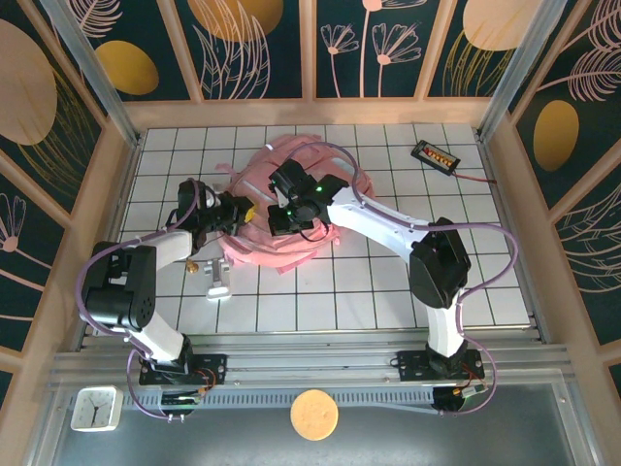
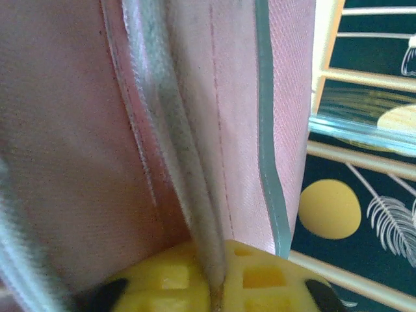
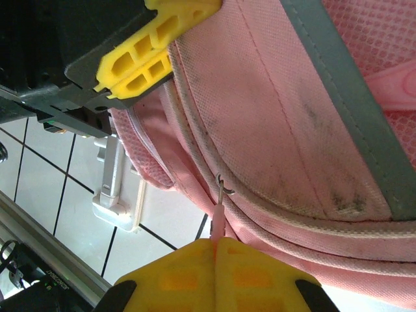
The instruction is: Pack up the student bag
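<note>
Yellow pads of the right gripper (image 3: 216, 252) sit closest in the right wrist view. They are pinched together on the thin pink zipper pull (image 3: 220, 218), and a small metal hook joins that pull to a seam of the student bag (image 3: 273, 117). Grey smudges mark the bag's woven pink fabric beside a grey trim band.

At the bag's upper edge in that same view, the left gripper (image 3: 166, 40) is clamped onto a fold of the bag. In the left wrist view the fold and its pale grey piping run down between the pads (image 2: 260, 276), with pink cloth rising above them.

From above, the bag lies crumpled on the white tiled table (image 1: 388, 291). Both arms reach in to it, the left from the bag's left side and the right across its top.

Just beside the bag's near left edge lies a white metal object (image 1: 218, 282), possibly a stapler, though the view is too coarse to be sure. Well apart, beyond the bag's far right side, rests a small black device (image 1: 434, 155) with a red lead.
</note>
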Robot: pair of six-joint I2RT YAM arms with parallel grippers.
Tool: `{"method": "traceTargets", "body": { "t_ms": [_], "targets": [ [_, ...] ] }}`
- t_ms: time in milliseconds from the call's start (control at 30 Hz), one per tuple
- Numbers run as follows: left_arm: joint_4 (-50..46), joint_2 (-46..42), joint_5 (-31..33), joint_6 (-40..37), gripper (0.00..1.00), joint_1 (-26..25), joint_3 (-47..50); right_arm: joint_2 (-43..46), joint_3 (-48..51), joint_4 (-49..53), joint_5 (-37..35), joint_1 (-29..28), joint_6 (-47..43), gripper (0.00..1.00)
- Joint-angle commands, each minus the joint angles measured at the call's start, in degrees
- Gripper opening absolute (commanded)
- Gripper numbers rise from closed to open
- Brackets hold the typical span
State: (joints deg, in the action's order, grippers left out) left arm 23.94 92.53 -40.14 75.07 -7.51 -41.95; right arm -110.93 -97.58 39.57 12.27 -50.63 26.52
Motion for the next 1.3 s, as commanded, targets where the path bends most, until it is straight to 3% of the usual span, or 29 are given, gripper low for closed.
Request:
{"method": "traceTargets", "body": {
  "t_ms": [0, 500, 1267],
  "targets": [
    [3.7, -0.9, -1.8, 2.6, 0.00, -0.5, 0.6, 3.0, 0.5, -1.1, 1.2, -1.6, 0.5, 0.00],
    [2.2, -2.4, -2.1, 1.6, 0.00, -0.5, 0.7, 2.9, -0.4, 1.1, -1.9, -1.5, -0.1, 0.00],
    [1.7, -3.9, -2.7, 2.0, 0.00, -0.5, 0.6, 7.2, 7.3, -1.0, -3.7, -1.6, -0.2, 0.00]
  ]
}}
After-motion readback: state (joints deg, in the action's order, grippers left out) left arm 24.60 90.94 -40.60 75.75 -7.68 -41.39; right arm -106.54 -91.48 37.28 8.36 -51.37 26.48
